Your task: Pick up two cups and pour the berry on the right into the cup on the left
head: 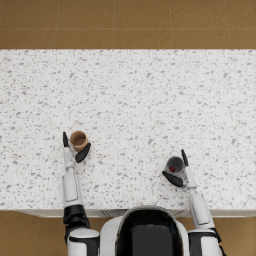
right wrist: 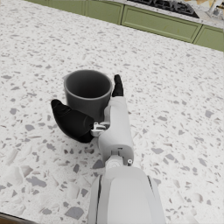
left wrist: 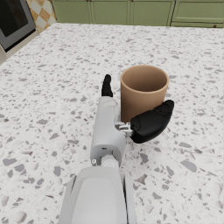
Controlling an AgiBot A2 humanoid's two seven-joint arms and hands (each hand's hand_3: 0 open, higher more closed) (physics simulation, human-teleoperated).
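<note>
Two hands at two cups on a speckled stone counter (head: pixel 140 100).

The counter runs wide across the head view, brown floor (head: pixel 125 22) beyond it and green cabinets (left wrist: pixel 131 11) showing in the wrist views. The left hand (head: pixel 73 149) is open around the upright tan cup (head: pixel 78 140), thumb on one side and fingers on the other. The right hand (head: pixel 179 171) is open around the upright grey cup (head: pixel 175 165) the same way. Both cups stand on the counter near its front edge, well apart. A small red berry (head: pixel 172 169) lies inside the grey cup.
</note>
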